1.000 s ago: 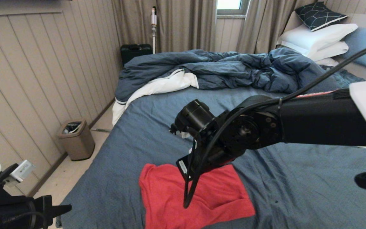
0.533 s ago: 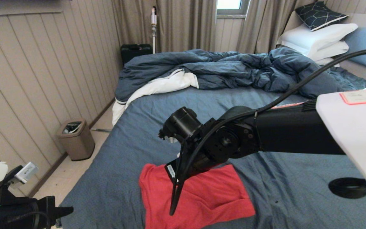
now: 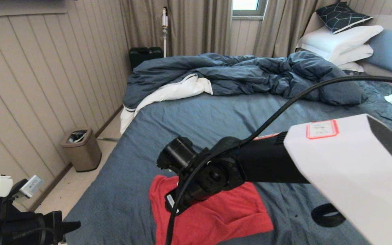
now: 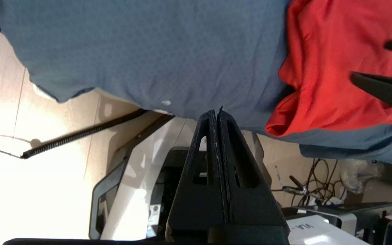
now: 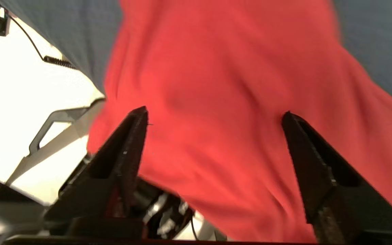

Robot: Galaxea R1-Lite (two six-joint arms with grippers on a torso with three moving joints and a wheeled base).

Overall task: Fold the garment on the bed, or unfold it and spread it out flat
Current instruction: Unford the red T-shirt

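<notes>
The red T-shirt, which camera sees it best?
The head view: the red T-shirt shows nearly whole on the bed, partly behind the right arm. The right wrist view shows a blurry close-up; the left wrist view catches only one edge.

- The right gripper (image 5: 213, 117) has come down toward the bed's near edge, over the red garment (image 3: 216, 217).
- Its fingers (image 5: 131, 136), hidden in the earlier head views, now stand wide apart above the cloth.

Red T-shirt (image 3: 213, 214); slate-blue sheet (image 3: 216, 115); dk-blue duvet (image 3: 243, 75), white lining; black claws.
</notes>
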